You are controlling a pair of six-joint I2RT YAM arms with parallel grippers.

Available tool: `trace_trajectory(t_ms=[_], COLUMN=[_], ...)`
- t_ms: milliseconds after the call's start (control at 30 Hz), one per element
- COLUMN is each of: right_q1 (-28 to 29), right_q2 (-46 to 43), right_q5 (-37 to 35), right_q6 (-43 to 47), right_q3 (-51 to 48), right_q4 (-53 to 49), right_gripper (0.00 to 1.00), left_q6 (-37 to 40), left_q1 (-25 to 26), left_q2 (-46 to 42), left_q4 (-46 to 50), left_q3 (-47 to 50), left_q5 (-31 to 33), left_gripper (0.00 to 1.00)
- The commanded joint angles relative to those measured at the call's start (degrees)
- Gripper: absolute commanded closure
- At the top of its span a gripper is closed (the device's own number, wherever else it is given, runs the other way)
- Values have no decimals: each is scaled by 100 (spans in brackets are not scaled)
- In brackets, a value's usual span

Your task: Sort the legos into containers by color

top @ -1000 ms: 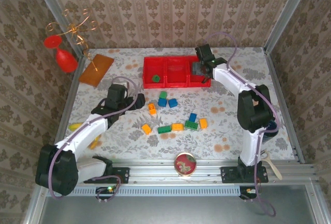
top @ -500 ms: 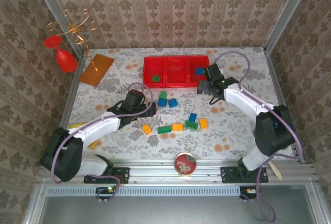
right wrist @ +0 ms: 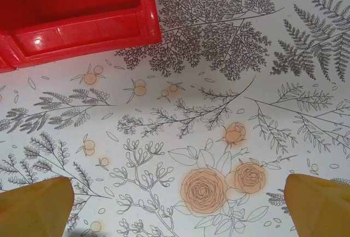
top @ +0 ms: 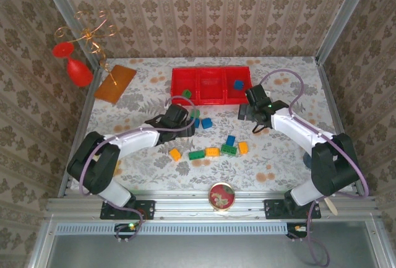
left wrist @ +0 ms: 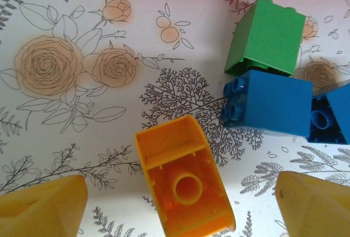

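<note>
Left pincer (left wrist: 180, 209) stands spread, one fingertip (left wrist: 41, 207) on each side of an orange brick (left wrist: 183, 185), not touching it. The right pincer (right wrist: 175, 209) is spread too, above bare counter (right wrist: 219, 84), with nothing in it.

The red tray (top: 210, 85) lies at 12 o'clock on the counter, with a green brick (top: 186, 93) in its left bin and a blue brick (top: 238, 85) in its right bin. The other bricks (top: 212, 151) lie loose mid-counter.

I judge the step to be picking up the orange brick. The next move calls for lowering, closing across its short side, then carrying it toward 12 o'clock, probably to the middle bin.

This brick lies hollow side up. In the left wrist view its long axis runs from about 11 to 5 o'clock.
</note>
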State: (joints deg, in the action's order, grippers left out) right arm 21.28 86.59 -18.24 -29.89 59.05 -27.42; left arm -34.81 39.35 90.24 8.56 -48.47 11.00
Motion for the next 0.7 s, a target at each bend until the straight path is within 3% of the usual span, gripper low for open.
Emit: trace_trajectory(t_ms=[0, 667], right_q1=[28, 26], right_q2=[-177, -186], right_q5=[-227, -104], right_q6=[-96, -131], right_q3=[-73, -31], right_q4=[-132, -46], right_gripper=[0, 0], left_q6=[-114, -21], left_q1=[31, 32], left_q2=[210, 1008], left_q4=[99, 583], left_q3=[-242, -721], left_q5=[182, 455], left_gripper=[14, 34])
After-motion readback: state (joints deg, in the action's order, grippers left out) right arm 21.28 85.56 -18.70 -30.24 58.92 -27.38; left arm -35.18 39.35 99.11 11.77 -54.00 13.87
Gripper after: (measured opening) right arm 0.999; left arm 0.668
